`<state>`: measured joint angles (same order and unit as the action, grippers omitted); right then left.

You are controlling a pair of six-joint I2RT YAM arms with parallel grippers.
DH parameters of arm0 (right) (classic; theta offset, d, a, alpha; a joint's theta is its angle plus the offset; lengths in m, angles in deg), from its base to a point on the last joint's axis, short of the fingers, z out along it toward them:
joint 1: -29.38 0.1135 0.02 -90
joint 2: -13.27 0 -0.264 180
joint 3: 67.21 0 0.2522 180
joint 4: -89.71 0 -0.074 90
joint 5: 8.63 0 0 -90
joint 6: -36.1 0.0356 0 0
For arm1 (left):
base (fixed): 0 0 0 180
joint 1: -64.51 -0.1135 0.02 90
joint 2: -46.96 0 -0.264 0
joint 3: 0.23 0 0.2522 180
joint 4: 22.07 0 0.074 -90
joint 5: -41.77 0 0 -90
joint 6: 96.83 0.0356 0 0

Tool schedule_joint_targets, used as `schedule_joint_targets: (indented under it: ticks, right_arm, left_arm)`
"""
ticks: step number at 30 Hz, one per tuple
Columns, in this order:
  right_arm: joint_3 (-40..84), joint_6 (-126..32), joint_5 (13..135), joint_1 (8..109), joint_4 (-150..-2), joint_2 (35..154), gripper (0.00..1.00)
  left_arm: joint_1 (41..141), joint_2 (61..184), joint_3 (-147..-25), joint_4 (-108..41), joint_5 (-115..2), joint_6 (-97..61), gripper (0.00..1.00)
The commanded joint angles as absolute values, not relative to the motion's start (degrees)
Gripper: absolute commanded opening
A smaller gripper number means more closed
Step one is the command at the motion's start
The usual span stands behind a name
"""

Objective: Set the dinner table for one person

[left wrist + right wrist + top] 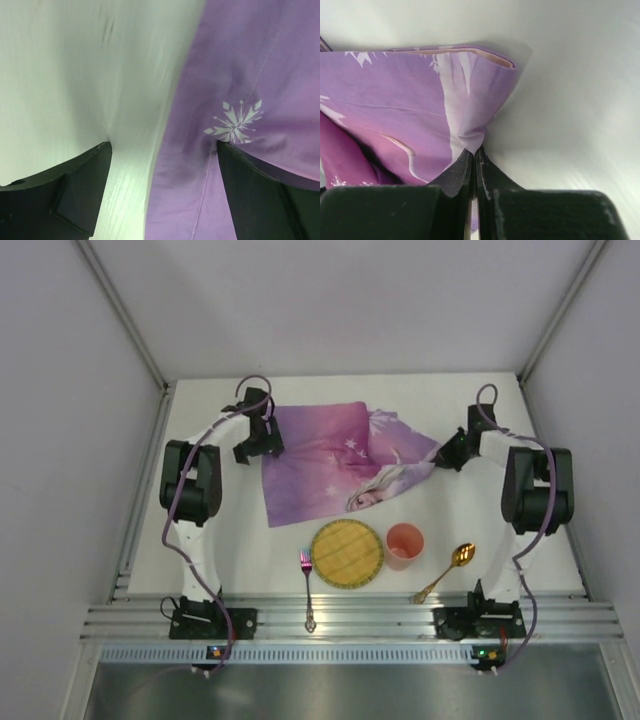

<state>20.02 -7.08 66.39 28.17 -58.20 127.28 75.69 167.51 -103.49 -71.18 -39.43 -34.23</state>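
We see the dinner table (480, 530) as a large plain white matte rectangular tabletop filling the floor of the enclosure, with a ribbed aluminium rail (350, 620) along its near edge where both arms are bolted. On its far half lies a purple printed cloth placemat (320, 465), askew and rumpled, with its right side folded over so that a printed pale-haired figure shows. The left gripper (162, 150) stands at the placemat's left edge with its jaws spread wide and nothing between them; in its wrist view one finger sits over bare white table and the other over purple cloth, close to a white snowflake print (235, 121). The right gripper (475, 155) is at the placemat's right corner with its jaws pressed tight together on a pinch of the cloth – the fabric rises in a fold from the fingertips. Nearer the rail, clear of the placemat, lies a round yellow-green woven plate (347, 553); a small pink cup (405, 543) stands just beside it on the right, and we cannot tell whether the two touch. A fork with a pink head and silver handle (308, 590) lies left of the plate, its handle reaching onto the rail; a gold metal spoon (447, 570) lies tilted right of the cup – bowl farther away, handle towards the rail.
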Motion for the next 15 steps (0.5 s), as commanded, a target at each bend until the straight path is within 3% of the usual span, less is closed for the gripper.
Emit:
schedule_joint_targets:
  ticks: [1,9,10,11,13,15]
  right_arm:
    - [13.4,-10.7,69.2,26.7,-54.1,118.2,0.0]
    - [5.6,-11.5,72.9,26.0,-43.8,103.7,0.0]
    - [6.0,-11.6,74.3,25.7,-42.3,103.0,0.0]
    - [6.4,-12.0,74.8,25.5,-37.7,102.2,0.0]
    - [7.0,-12.0,77.8,25.4,-31.9,100.9,0.0]
    - [6.5,-11.7,79.9,25.3,-30.0,97.7,0.0]
  left_arm:
    - [75.1,176.2,-105.5,-73.7,-40.8,-36.2,0.9]
    - [72.3,178.1,-112.2,-79.4,-35.8,-40.0,0.84]
    - [72.2,178.8,-115.0,-81.0,-33.5,-40.7,0.82]
    - [72.1,179.4,-117.2,-88.3,-30.8,-44.3,0.73]
    - [72.2,178.9,-118.6,-93.4,-23.2,-49.2,0.75]
    - [71.8,174.2,-114.9,-91.1,-23.1,-52.8,0.79]
